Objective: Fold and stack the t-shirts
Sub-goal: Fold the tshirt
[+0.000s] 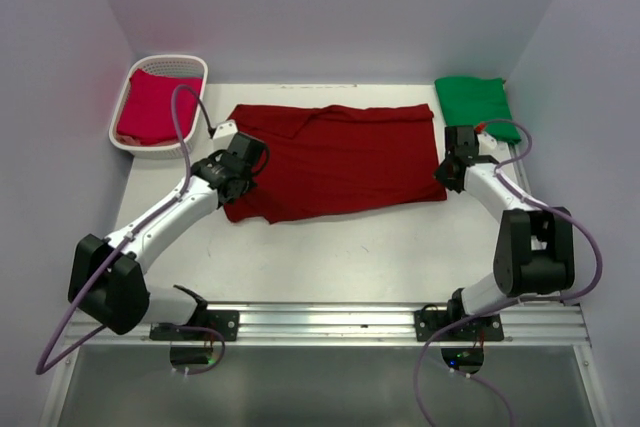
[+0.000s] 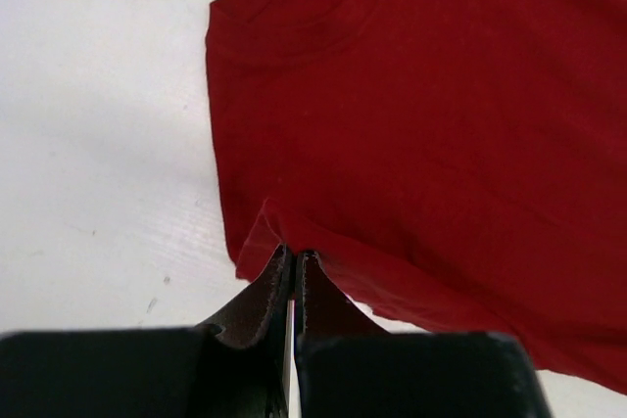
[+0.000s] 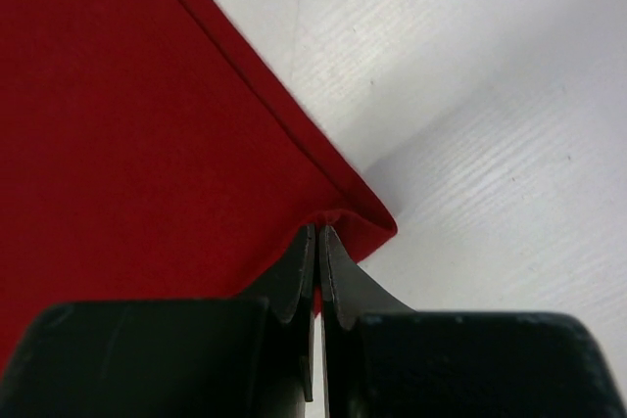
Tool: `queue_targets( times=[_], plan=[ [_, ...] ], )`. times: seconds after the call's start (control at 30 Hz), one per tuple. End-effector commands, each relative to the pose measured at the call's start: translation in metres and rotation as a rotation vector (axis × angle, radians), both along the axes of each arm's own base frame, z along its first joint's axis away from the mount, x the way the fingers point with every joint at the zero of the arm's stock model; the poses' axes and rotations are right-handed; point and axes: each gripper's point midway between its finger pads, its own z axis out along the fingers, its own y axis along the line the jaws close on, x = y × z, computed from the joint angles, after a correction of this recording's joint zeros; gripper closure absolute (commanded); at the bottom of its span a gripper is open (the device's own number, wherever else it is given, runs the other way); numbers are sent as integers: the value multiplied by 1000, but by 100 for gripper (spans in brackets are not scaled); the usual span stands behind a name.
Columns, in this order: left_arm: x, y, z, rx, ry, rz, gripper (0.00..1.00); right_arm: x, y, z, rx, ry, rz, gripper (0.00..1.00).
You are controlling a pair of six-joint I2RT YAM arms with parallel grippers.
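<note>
Nearest you: mounting rail, running along the near edge of the table.

Item 1, left gripper. Jaws pressed together, pinching a fold at the left-hand edge of the maroon t-shirt. In the left wrist view you have the neckline beyond the fingertips and bare table to the left of the cloth.

Item 2, right gripper. Jaws likewise closed tight, nipping the near right corner of the same shirt, where the hem turns. Open white table lies to the right of that corner.

Item 3, maroon t-shirt. Spread across the middle of the table, long side left to right. Its far-left part is rumpled and lapped over itself. Its near edge slants, coming closer to you at the left.

Item 4, green t-shirt. Folded, in the far right corner, just beyond the right gripper. It sits just beside the maroon shirt's far right corner; you cannot tell whether the two touch.

Item 5, crimson t-shirt. Lying in the white basket at the far left corner, apart from the maroon cloth.

Room for you: a broad bare band of table between the shirt's near edge and the rail, and a thin strip along the far side. Walls close the left, right and far sides.
</note>
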Motion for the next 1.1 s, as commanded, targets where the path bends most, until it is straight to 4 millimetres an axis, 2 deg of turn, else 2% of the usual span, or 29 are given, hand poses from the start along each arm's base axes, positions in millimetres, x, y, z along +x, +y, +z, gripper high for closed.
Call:
queue_targets(
  times=[0.0,0.03,0.1,0.23,0.53,0.9,0.93,0.97,1.07],
  plan=[
    [38,-8,28,-16,-110,-15,100,31,-8,16,-42,-63,-13,100],
    [43,-9,29,-18,-116,-15,100,38,-7,21,-42,-74,-12,100],
    [52,-10,27,-8,-112,-19,100,43,-8,16,-42,-58,-14,100],
    [67,-7,21,6,-96,-8,100,56,-9,19,-45,-68,-18,100],
    [95,13,19,33,-85,41,100,66,-12,18,-55,-62,-25,100],
    [131,10,35,33,-118,33,100,74,-15,22,-59,-74,-29,100],
    [133,10,30,40,-104,29,100,76,-15,23,-60,-75,-28,100],
    [137,9,34,37,-112,29,100,76,-15,23,-60,-78,-28,100],
    [143,11,31,48,-96,29,100,79,-16,19,-60,-70,-27,100]
  ],
)
